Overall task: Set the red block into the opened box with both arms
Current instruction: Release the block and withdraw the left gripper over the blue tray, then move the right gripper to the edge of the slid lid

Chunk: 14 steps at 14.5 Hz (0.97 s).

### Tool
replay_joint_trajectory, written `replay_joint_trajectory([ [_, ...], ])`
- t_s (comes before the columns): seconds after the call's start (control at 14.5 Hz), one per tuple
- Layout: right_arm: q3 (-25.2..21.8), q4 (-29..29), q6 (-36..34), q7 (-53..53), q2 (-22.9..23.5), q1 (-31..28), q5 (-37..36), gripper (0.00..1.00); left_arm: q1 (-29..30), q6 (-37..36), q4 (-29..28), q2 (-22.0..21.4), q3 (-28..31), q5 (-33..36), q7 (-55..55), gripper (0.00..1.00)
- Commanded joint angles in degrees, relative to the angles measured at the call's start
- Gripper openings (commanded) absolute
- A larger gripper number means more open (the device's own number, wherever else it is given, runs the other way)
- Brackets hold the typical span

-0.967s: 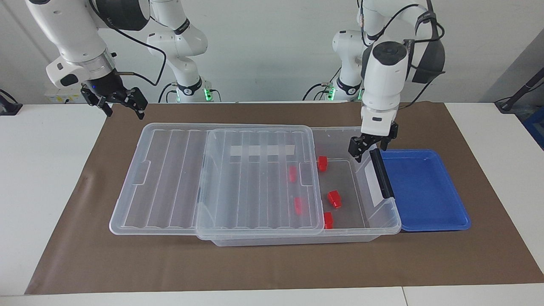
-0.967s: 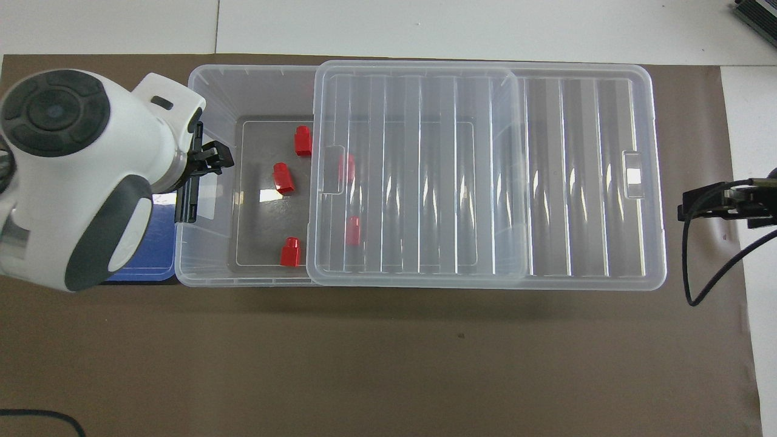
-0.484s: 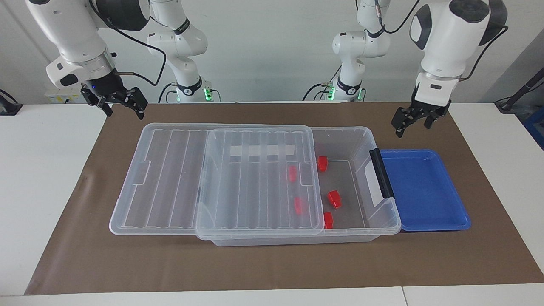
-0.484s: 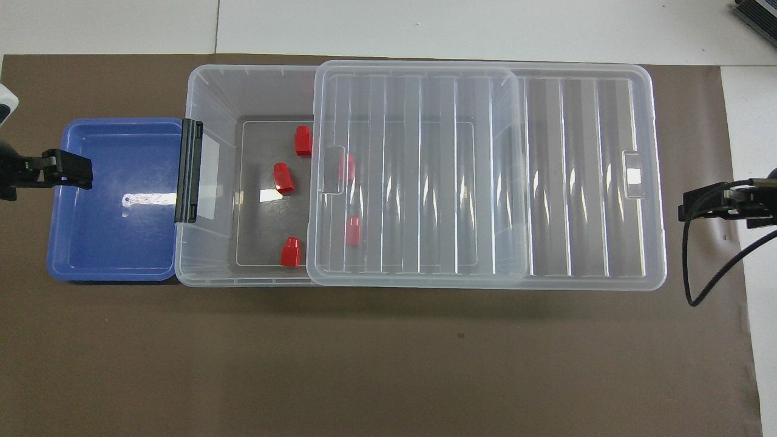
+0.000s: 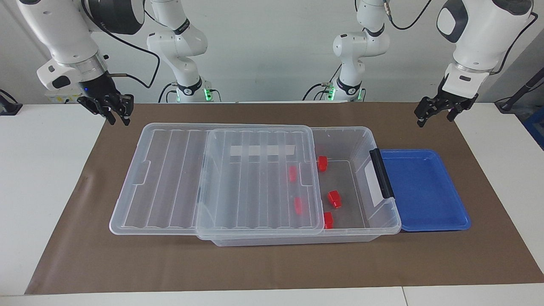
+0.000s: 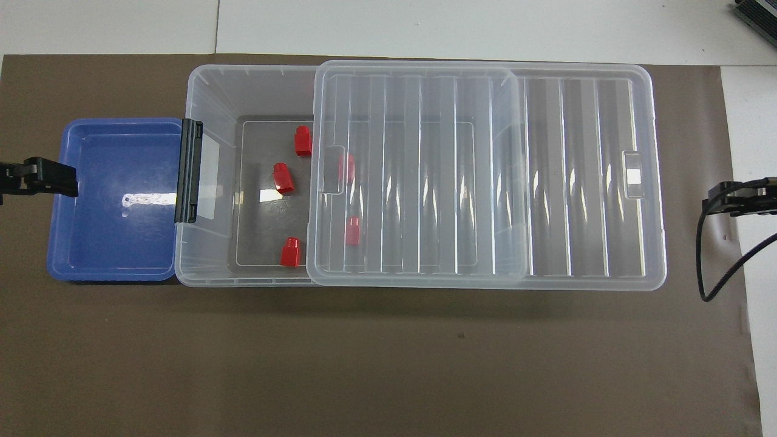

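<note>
Several red blocks lie on the floor of the box (image 5: pixel 384 221) (image 6: pixel 206 255): three in its uncovered end, such as one red block (image 5: pixel 334 199) (image 6: pixel 283 178), and two under the ribbed lid (image 5: pixel 255 178) (image 6: pixel 485 182). The lid is slid toward the right arm's end and overhangs the box there. My left gripper (image 5: pixel 434 118) (image 6: pixel 57 182) hangs open and empty above the mat by the blue tray. Raised above the mat's corner off the lid's end, my right gripper (image 5: pixel 119 118) (image 6: pixel 728 203) has its fingers drawn together on nothing.
A shallow blue tray (image 5: pixel 425 191) (image 6: pixel 121 200) with nothing in it butts against the box's black handle (image 5: pixel 381 173) (image 6: pixel 188 171). Brown mat (image 5: pixel 272 263) covers the table. A black cable (image 6: pixel 707 267) hangs from the right wrist.
My left arm has lifted from over the box's handle end and swung out past the blue tray. The right gripper's fingers have closed in, and it has shifted slightly outward.
</note>
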Motion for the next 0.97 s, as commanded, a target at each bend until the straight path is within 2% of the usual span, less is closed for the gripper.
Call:
replay_joint_trajectory([
  [0.0,-0.02,-3.95,7.41,-5.94,1.26,-1.86,0.76,0.00,-0.05,0.53,-0.41,-0.94,0.13,-2.14,0.96,1.00],
  [0.14,0.07,-4.05,11.02,-8.93,4.15,-3.44,0.84,0.00,0.04,1.50,-0.51,-0.95,0.13,-2.22,1.75,1.00],
  [0.41,0.15,-3.79,19.11,-10.79,10.31,-3.71,0.93,0.00,-0.14,1.94,-1.38,-1.21,0.22,-6.62,1.58,1.00],
  [0.9,0.68,-3.61,22.11,-10.09,12.95,-2.48,5.23,0.00,-1.37,1.86,-1.65,-1.38,0.05,-6.18,1.23,1.00],
])
